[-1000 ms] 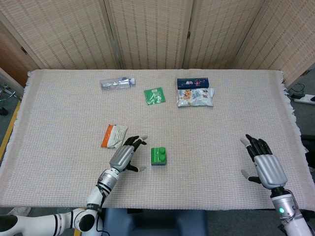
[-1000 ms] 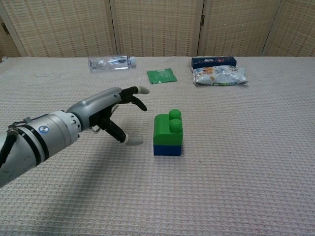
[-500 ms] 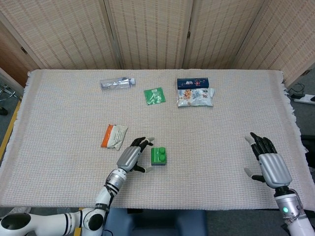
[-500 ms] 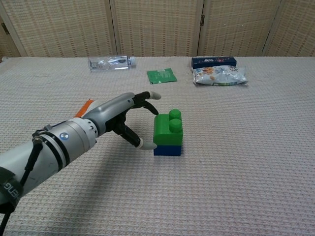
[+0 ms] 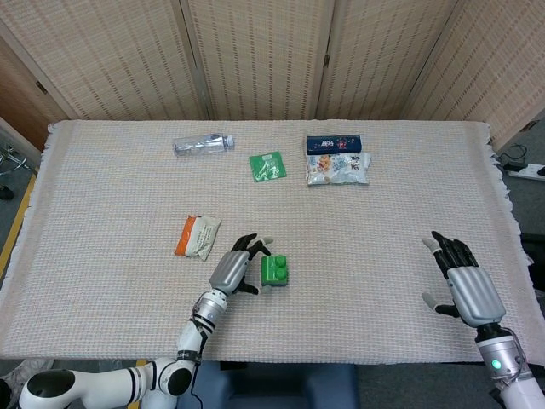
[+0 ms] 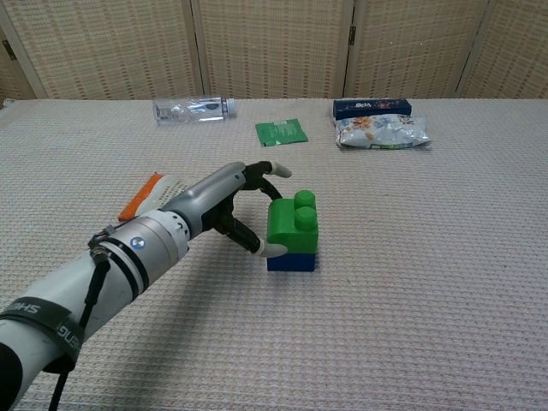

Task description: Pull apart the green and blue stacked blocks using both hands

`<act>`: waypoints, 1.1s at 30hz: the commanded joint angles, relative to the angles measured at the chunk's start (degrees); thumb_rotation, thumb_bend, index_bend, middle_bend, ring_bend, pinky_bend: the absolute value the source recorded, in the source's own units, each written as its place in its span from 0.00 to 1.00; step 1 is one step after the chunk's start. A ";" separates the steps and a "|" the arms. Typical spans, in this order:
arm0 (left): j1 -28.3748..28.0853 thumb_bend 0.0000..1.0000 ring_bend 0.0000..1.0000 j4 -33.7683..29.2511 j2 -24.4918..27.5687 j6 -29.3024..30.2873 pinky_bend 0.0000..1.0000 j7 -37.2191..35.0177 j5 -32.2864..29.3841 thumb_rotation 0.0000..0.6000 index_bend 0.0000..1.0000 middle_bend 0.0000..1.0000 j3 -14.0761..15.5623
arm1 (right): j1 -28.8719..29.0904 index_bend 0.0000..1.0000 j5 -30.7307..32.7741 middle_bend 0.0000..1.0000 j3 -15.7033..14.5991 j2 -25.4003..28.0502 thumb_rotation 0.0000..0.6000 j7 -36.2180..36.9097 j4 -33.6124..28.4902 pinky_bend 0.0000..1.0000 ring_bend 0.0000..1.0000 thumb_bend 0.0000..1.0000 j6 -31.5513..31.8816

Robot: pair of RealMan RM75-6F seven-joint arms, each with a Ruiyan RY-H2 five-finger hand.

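Green block (image 6: 292, 224), left hand (image 6: 236, 204) now touching

Bright, even light; sharp focus.

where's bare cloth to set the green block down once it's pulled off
Widest bare patch: between the stacked blocks and the right robot hand. Also bare: the left edge, past the orange packet. Crowded: the far edge, with bottle, green sachet and snack bags, and around the left robot hand.
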 commanded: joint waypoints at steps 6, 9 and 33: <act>-0.35 0.22 0.09 2.88 -1.53 -0.60 0.00 -1.95 0.47 1.00 0.25 0.44 0.08 | -0.05 0.00 -0.07 0.00 0.10 0.34 1.00 0.77 0.05 0.00 0.00 0.31 0.12; -0.37 0.23 0.11 4.06 -2.20 -0.22 0.00 -3.43 0.87 1.00 0.30 0.49 -0.27 | -0.02 0.00 -0.29 0.00 0.04 0.61 1.00 1.41 0.12 0.00 0.00 0.31 0.01; 3.51 0.42 0.32 -0.54 -1.18 4.21 0.00 -8.21 1.56 1.00 0.64 0.81 -0.66 | 1.45 0.00 0.58 0.00 -0.25 -0.36 1.00 0.93 1.17 0.00 0.00 0.31 -3.26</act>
